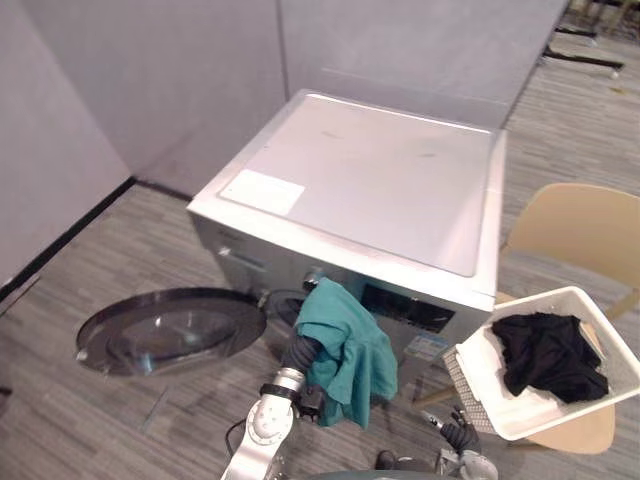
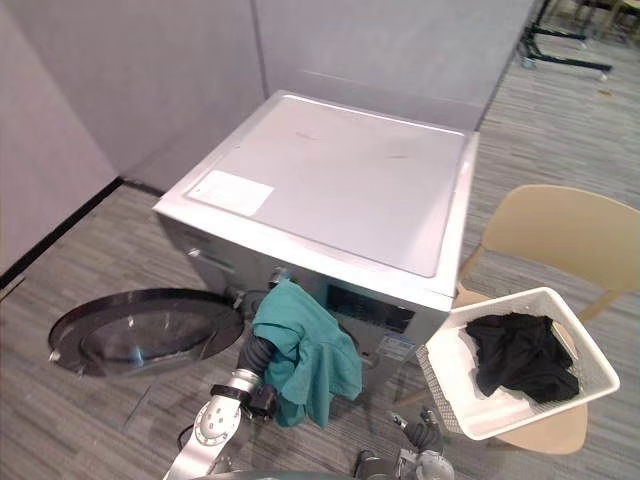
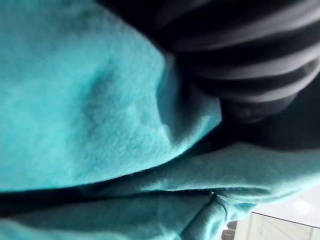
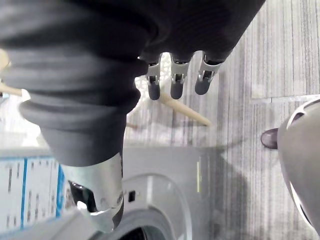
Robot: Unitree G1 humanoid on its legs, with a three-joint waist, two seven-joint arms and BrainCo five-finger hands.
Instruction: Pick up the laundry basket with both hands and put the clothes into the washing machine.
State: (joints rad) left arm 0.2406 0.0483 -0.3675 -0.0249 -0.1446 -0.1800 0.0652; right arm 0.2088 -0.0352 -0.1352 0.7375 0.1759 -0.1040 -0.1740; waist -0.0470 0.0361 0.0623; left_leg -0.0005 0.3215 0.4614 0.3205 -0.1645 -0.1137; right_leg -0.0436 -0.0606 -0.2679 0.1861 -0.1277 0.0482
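Left eye view, starting left: washing machine door (image 1: 170, 330) wide open, then teal garment (image 1: 350, 352) draped over left hand (image 1: 301, 351) before the washing machine (image 1: 370, 190). Hung loosely, so could slide to the floor short of the drum; grip under cloth impossible to tell. Farther right, right hand (image 4: 172, 82) relaxed open, holding nothing, near white laundry basket (image 1: 590, 305) with black garment (image 1: 548, 352) on a chair (image 1: 585, 225).

Tan chair (image 1: 585, 225) stood on grey striped floor (image 1: 100, 250). Grey partition walls (image 1: 150, 80) rose behind. Black stand base (image 2: 560, 55) lay at far right.
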